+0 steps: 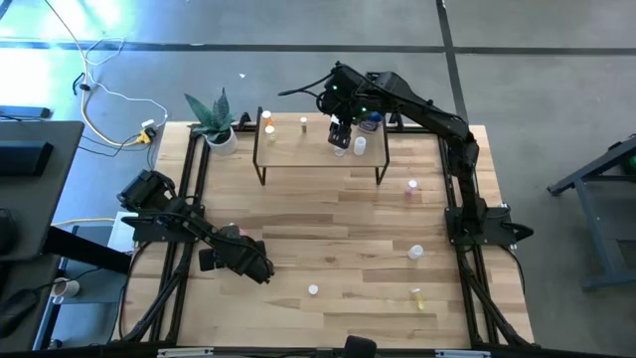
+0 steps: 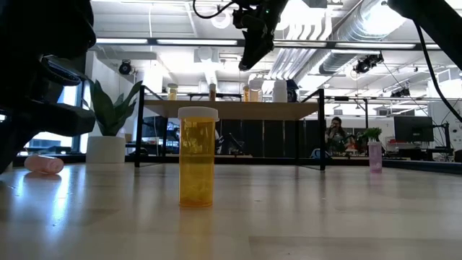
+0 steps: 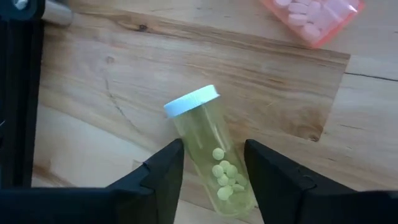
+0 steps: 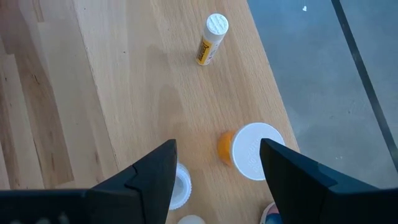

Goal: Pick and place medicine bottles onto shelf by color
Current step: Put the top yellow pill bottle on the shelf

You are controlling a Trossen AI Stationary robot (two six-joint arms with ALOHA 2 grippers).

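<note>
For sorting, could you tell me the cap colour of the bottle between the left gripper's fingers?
White, clearest in the left wrist view: bottle.

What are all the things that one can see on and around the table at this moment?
shelf: one, light wood on dark legs, back of the table.
shelf bottles: at least five, mostly white-capped yellow or orange, one blue bottle, on the shelf.
standing bottles: three, one of them pink, front and right of the table.
pale yellow bottle: one, light cap, lying at the left.
pink lying bottle: one, beside it.
plant: one, green in a white pot, back left corner.
person: one, far in the room.
left gripper: dark, around the pale yellow bottle.
right gripper: dark, open, above the shelf.
</note>
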